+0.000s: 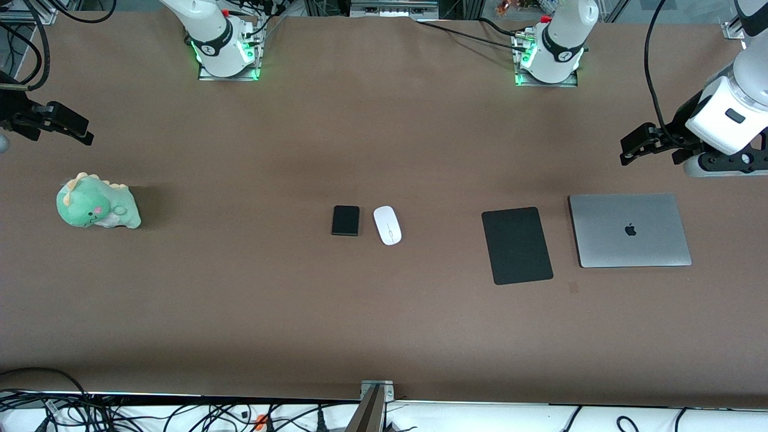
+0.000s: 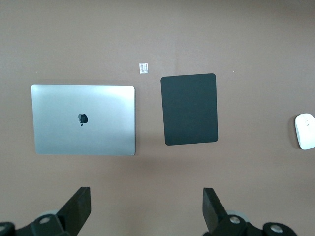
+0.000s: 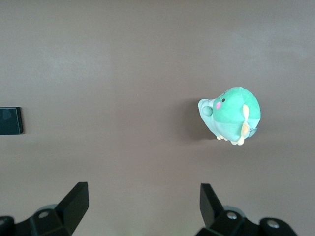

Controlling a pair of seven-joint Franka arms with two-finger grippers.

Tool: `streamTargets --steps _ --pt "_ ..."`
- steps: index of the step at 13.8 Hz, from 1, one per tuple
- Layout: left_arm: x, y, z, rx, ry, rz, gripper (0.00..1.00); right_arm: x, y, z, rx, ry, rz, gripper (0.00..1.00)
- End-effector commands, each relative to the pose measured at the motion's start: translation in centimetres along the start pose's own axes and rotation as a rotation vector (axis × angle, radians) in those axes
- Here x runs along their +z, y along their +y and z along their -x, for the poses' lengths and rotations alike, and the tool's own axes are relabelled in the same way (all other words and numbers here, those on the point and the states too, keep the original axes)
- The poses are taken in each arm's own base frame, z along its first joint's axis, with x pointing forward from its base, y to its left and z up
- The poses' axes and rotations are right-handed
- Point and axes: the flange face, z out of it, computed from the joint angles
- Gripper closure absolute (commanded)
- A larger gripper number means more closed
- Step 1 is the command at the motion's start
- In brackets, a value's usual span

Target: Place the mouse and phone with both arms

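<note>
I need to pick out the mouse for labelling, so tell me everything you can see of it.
The mouse is a small white oval with a smooth, glossy shell and a thin grey line down its middle. It lies flat on the brown table, right way up, close beside the black phone but apart from it, with the black mouse pad farther toward the left arm's end. Nothing touches it except the table; neither gripper is near it.

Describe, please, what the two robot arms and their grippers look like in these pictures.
Both arms are glossy white with rounded, jointed segments and black bands, rising from bases lit green. Black cables run to the bases, and one loops down along the left arm. The left gripper and right gripper are matt black, each with two blunt, wedge-shaped fingers on a black bar with round silver screws.
</note>
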Motion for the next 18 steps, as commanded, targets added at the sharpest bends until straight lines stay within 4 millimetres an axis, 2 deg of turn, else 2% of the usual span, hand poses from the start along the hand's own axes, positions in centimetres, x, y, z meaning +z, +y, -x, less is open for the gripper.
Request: streamTargets --steps 1,12,18 --pt "-0.4 -0.2 -0.3 0.010 0.008 0.014 0.00 -0.1 -0.2 0.4 -0.014 0.000 -0.012 0.00" --pt "-0.4 -0.2 -0.3 0.010 0.008 0.014 0.00 -0.1 -0.3 0.4 -0.014 -0.002 -0.013 0.00" --pt "-0.8 0.9 -0.4 0.033 0.023 0.030 0.00 -0.1 -0.2 0.4 -0.012 -0.002 -0.013 0.00"
